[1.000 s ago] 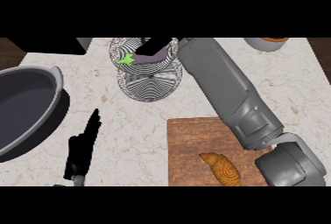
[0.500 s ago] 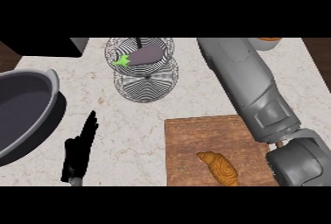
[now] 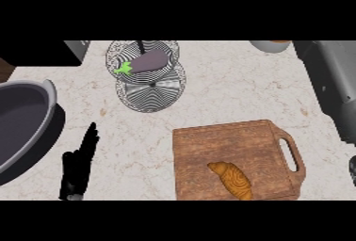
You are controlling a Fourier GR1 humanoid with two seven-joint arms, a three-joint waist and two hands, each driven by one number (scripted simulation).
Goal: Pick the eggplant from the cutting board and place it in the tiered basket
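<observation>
head view | eggplant [image 3: 147, 62] in tiered basket [image 3: 148, 96] | left hand [image 3: 80, 162] well apart, fingers straight

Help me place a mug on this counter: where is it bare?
Bare marble lies between the tiered basket and the cutting board, and right of the basket. It is crowded at left, where the left robot hand rests beside the pot.

I count one eggplant [image 3: 148, 62], in one tiered basket [image 3: 148, 96]. One cutting board [image 3: 240, 146] carries one croissant [image 3: 233, 180]. I see one pan [image 3: 24, 120], one bowl [image 3: 271, 45] at the counter's far edge, one hand [image 3: 78, 164].
</observation>
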